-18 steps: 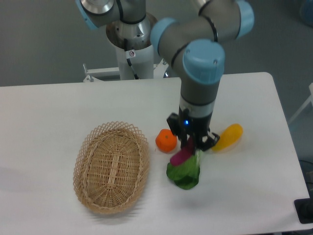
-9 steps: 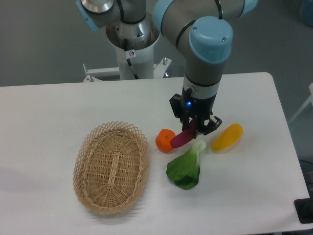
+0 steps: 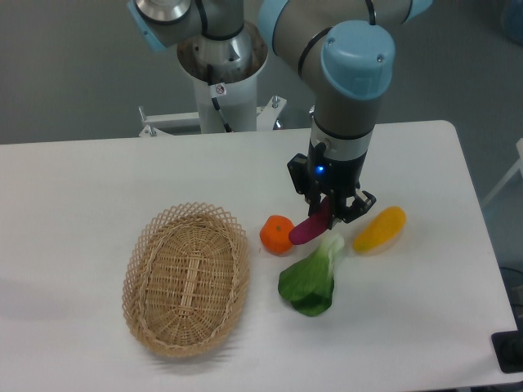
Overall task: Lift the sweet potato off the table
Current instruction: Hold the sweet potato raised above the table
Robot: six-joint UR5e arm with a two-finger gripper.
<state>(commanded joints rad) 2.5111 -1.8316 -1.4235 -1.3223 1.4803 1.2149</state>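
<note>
The sweet potato (image 3: 306,230), a small magenta-purple tuber, hangs tilted in the air with its upper end between the fingers of my gripper (image 3: 327,214). The gripper is shut on it and points straight down over the white table (image 3: 98,180). The tuber's lower end hovers just right of the orange and above the leafy green.
A round orange (image 3: 277,233) sits left of the held tuber. A green leafy vegetable (image 3: 310,282) lies below it, and a yellow-orange oblong vegetable (image 3: 380,229) lies to the right. A woven oval basket (image 3: 186,278) stands at the left.
The gripper has risen with the sweet potato, lifting it off the table from beside the leafy green. Over the last half second it rose only slightly.
</note>
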